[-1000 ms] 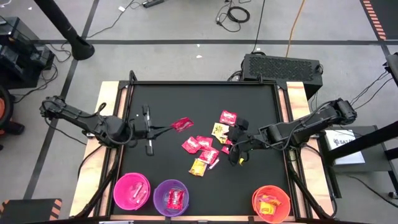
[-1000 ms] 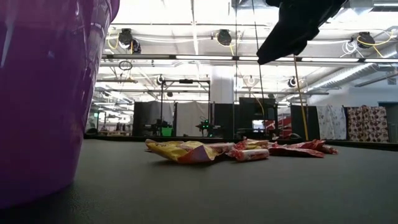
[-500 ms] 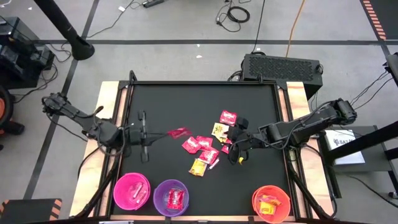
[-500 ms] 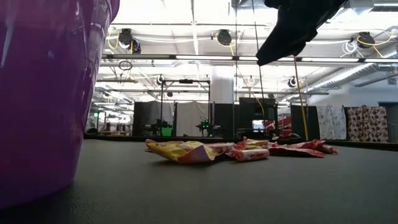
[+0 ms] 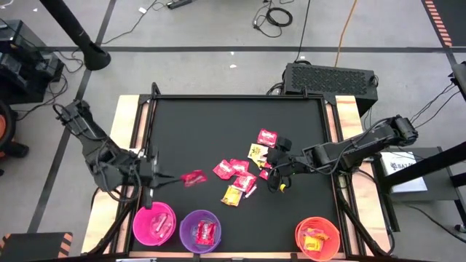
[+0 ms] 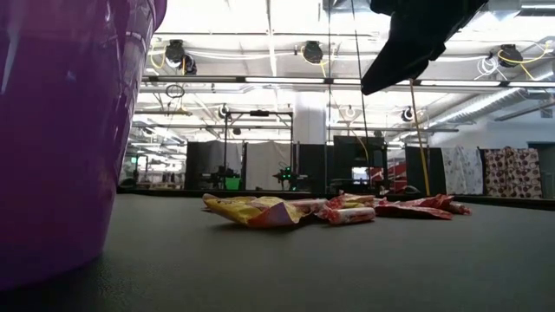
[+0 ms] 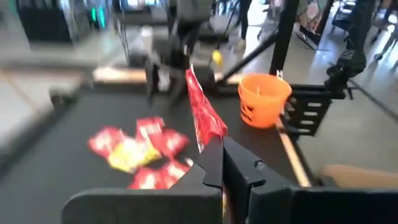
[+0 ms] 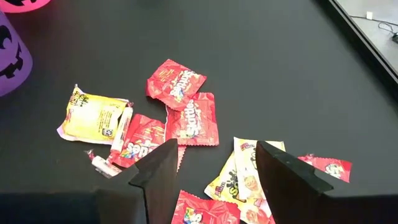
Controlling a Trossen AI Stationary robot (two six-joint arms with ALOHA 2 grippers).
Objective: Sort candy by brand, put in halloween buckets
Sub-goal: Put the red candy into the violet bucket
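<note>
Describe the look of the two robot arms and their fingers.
Both arms are dark, slim and jointed, with thin cables along the links. The left gripper has narrow black fingers with flat sides. The right gripper shows a yellow marking beside its tip; its fingers are broad, black, wedge-shaped blades.

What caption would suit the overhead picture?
Left pincer carries a red candy packet above the black table; right pincer hovers open over the candy pile.

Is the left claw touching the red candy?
Touching. The left wrist view shows the left gripper shut on the red candy, which sticks up from between its fingers.
</note>
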